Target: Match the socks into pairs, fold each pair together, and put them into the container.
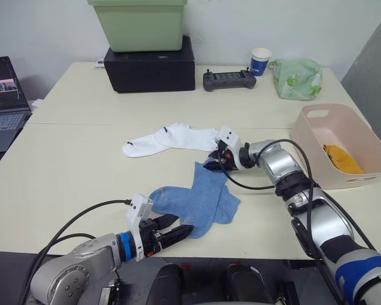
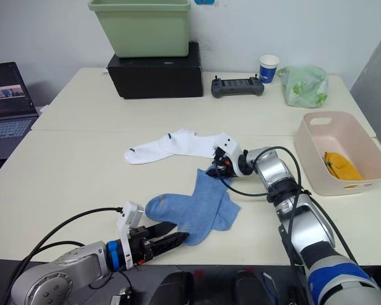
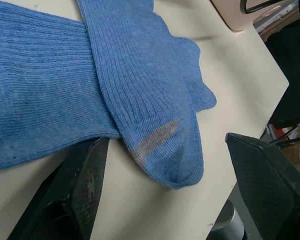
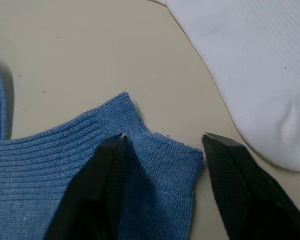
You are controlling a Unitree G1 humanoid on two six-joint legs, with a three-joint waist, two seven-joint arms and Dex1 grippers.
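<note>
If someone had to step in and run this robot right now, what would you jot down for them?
Left gripper: open, straddling the toe of the blue socks.
Right gripper: open at the blue socks' cuff end, one finger on the cuff.
Blue socks lie overlapping at the table's front, not yet folded.
White socks lie overlapping behind them, untouched.
Orange socks already sit in the pink container.
Left: fold the blue pair, bin it, then the white pair.

Two light blue socks [image 1: 200, 200] lie crossed between both grippers; white socks [image 1: 171, 138] beside the right gripper [image 1: 213, 160]; orange pair [image 1: 343, 159] inside pink container [image 1: 362, 143].
</note>
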